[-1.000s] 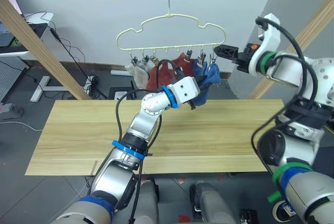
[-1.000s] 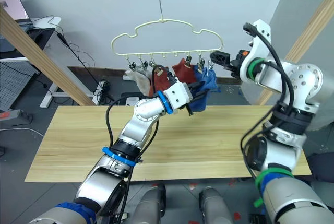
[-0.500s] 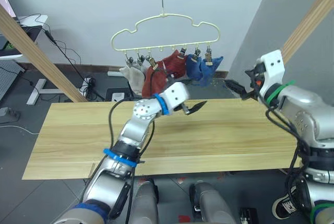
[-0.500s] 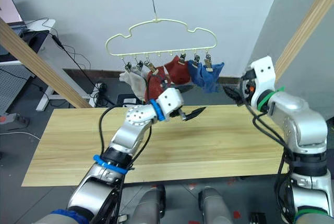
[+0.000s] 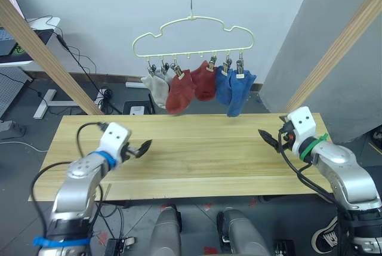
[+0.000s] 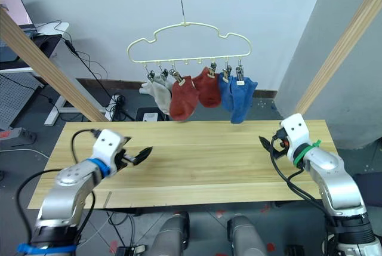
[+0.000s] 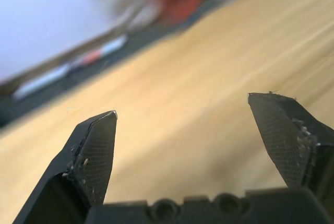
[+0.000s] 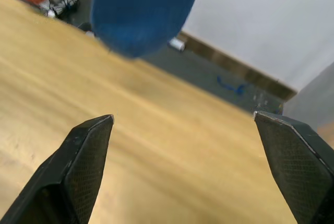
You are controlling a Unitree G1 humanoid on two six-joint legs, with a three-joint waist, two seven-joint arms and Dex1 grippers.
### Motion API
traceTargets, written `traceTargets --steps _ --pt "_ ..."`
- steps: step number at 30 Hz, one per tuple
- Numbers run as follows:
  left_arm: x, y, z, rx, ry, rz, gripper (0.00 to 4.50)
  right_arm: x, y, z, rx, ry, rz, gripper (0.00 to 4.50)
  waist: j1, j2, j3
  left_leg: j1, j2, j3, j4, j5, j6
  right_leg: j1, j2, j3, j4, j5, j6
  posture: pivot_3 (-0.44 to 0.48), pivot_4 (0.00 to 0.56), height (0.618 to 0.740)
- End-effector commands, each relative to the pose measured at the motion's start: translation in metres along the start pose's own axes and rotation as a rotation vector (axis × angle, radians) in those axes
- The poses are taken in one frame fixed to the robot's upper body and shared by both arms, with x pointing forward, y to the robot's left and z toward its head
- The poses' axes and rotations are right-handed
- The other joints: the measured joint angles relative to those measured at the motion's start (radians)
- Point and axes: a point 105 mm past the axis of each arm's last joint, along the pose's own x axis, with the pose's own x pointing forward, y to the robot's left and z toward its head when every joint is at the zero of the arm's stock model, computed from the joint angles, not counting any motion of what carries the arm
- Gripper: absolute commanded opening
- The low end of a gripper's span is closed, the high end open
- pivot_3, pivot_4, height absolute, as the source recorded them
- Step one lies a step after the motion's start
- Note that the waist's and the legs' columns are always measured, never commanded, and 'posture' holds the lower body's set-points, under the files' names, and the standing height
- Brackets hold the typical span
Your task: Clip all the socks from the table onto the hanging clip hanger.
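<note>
Now six soft ankle socks hang clipped on cream-yellow cloud-shaped wire hanger at 12 o'clock; light plank desk bare; left tool and right tool both spread apart, holding nothing. Best: confirm every clip grips, then retract clear.

My head stereo pair looks forward and down, sharing the table and clip hanger. Each wrist camera sits close above that tabletop, sighting between wide-spread fingers toward the socks.

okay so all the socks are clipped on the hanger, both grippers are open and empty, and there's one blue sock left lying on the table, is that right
Not quite: no blue sock lies on the table. The left eye view shows both blue socks hanging from the clip hanger beside the red socks and grey socks. The rest holds: the left gripper and right gripper are open and empty.
</note>
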Motion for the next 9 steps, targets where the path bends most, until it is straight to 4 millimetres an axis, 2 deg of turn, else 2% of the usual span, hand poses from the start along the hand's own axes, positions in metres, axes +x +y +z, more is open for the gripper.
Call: traceTargets --steps 1,4,9 --pt "-0.021 0.007 -0.005 0.019 0.002 0.044 4.45 -0.008 -0.007 -0.008 -0.016 -0.003 -0.03 4.5 0.001 0.0 0.0 0.0 0.0 0.0 0.0 0.0 0.0 0.0 0.0 0.0 0.0 0.0 0.0 0.081 0.22 0.74" --pt "-0.034 0.009 -0.02 -0.007 0.031 0.067 4.45 -0.01 -0.01 -0.019 0.012 0.023 -0.042 4.5 0.004 0.0 0.0 0.0 0.0 0.0 0.001 0.0 0.0 0.0 -0.001 0.001 0.0 0.0 0.0 0.097 0.213 0.74" --pt "-0.036 0.009 -0.019 -0.033 0.012 0.049 4.45 -0.007 -0.014 -0.024 0.037 0.026 -0.05 4.5 0.016 0.0 0.0 0.0 0.001 0.0 0.001 0.001 0.001 0.0 0.0 0.001 0.0 0.001 -0.003 0.113 0.208 0.74"
